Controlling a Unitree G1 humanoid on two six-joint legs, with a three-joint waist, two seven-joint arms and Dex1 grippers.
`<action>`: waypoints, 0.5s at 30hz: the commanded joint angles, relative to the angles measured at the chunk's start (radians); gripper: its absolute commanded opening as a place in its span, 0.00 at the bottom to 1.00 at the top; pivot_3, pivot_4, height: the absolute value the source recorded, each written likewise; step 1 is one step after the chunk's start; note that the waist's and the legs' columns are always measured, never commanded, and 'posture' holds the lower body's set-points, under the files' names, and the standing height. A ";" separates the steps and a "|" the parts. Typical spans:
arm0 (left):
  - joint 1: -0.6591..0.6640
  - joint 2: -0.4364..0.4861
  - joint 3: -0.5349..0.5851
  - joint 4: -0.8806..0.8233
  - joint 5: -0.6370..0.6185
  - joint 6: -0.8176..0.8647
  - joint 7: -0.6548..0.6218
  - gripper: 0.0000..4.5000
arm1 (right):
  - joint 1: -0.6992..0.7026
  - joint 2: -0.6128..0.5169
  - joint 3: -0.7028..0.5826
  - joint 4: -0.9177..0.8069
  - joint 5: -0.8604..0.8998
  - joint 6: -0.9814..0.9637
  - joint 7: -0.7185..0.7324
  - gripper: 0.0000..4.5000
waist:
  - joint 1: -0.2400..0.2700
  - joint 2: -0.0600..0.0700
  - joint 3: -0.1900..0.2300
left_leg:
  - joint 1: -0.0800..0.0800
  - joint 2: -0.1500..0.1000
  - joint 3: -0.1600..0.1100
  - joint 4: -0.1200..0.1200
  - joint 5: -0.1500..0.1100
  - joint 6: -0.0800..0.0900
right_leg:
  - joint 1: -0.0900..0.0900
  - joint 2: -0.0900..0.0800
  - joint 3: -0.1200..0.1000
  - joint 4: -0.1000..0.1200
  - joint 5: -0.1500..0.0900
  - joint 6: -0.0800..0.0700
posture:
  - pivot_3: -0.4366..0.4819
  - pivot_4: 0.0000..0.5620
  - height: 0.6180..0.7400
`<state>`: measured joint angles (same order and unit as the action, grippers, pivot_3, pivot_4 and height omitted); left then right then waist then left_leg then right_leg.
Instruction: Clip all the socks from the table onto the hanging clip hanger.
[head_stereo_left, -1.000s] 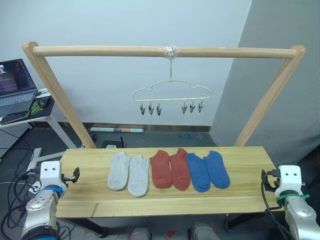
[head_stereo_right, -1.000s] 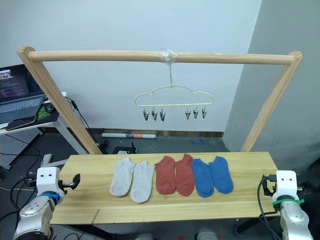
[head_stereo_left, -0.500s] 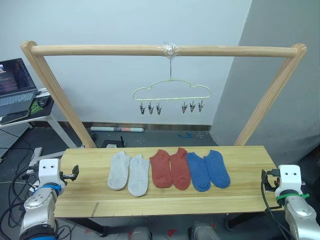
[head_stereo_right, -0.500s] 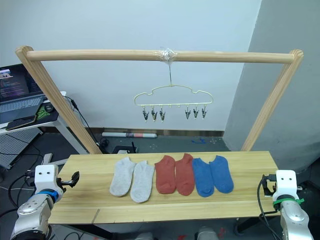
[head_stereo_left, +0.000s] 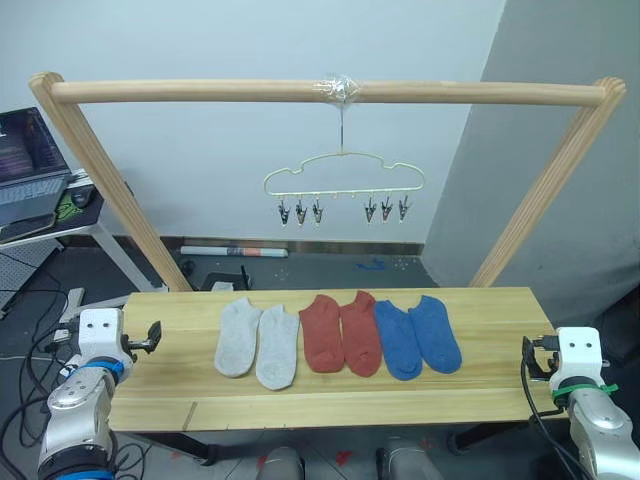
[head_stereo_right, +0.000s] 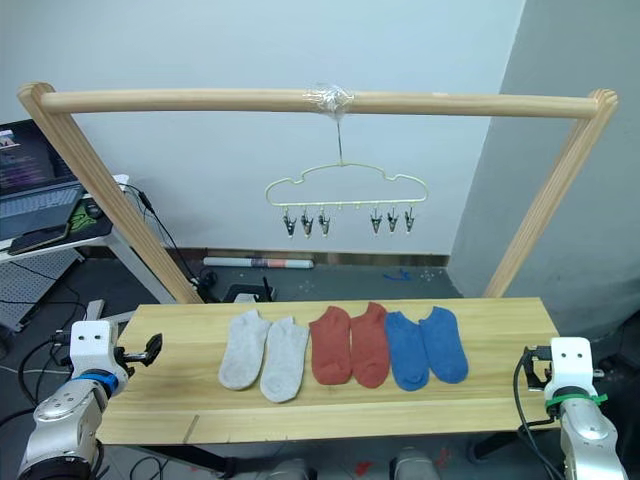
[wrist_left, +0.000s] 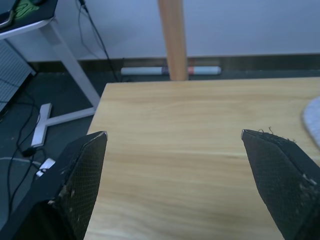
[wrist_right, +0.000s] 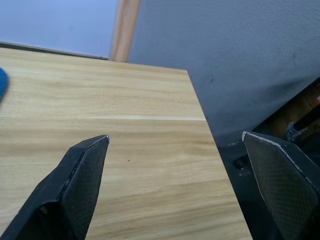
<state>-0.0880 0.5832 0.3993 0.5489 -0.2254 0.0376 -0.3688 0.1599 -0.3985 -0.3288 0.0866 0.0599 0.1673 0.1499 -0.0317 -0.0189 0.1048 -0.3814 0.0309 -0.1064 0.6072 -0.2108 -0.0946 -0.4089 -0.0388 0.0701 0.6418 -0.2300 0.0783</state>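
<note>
Six socks lie side by side across the middle of the light wood table (head_stereo_left: 330, 398): two grey (head_stereo_left: 238, 337) (head_stereo_left: 277, 346), two rust red (head_stereo_left: 322, 334) (head_stereo_left: 361, 333), two blue (head_stereo_left: 397, 340) (head_stereo_left: 435, 333). Above them the pale yellow-green clip hanger (head_stereo_left: 343, 175) hangs from the pole, and its small metal clips (head_stereo_left: 300, 211) hold nothing. My left gripper (wrist_left: 173, 134) stands open over the table's left end, well left of the grey socks, with a grey edge (wrist_left: 312, 120) at its side. My right gripper (wrist_right: 175, 135) is open and empty over the table's right end.
A round wooden pole frame (head_stereo_left: 200, 92) spans the table, with slanted legs behind both ends. A side desk (head_stereo_left: 60, 225) with a laptop (head_stereo_left: 20, 165) stands at the far left. Cables lie on the floor beside it. A grey wall rises at the right.
The camera has shifted slightly. My left gripper has edged a little further from me at the table's left end. The socks, hanger and right gripper have not moved.
</note>
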 joint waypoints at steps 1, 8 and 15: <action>0.013 0.004 0.031 -0.097 -0.036 0.002 -0.014 0.88 | -0.032 -0.027 0.013 -0.055 -0.008 -0.004 0.020 1.00 | 0.000 0.000 0.003 | 0.000 0.000 0.000 0.000 0.002 0.003 | 0.000 0.000 0.000 0.000 0.000 0.000 | 0.52 0.18 1.00; 0.046 -0.026 0.007 -0.330 -0.091 0.118 -0.018 0.69 | -0.106 -0.074 0.129 -0.140 0.019 0.001 0.180 1.00 | 0.000 -0.001 0.026 | -0.001 0.000 0.000 0.000 0.002 0.003 | -0.001 0.000 0.000 0.000 0.000 0.000 | 0.51 0.20 1.00; -0.028 -0.135 -0.135 -0.596 -0.083 0.229 0.023 0.69 | -0.308 -0.098 0.295 -0.211 0.121 -0.009 0.467 1.00 | -0.001 -0.004 0.046 | -0.003 0.000 0.001 0.001 0.002 0.003 | -0.001 0.000 0.001 -0.001 -0.001 0.000 | 0.49 0.23 1.00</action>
<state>-0.0728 0.4669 0.3266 0.0554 -0.3076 0.2542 -0.3566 -0.0883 -0.4952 -0.0740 -0.0504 0.1406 0.1806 0.5407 -0.0327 -0.0225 0.1506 -0.3847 0.0308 -0.1061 0.6084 -0.2089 -0.0915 -0.4097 -0.0386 0.0707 0.6413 -0.2306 0.0790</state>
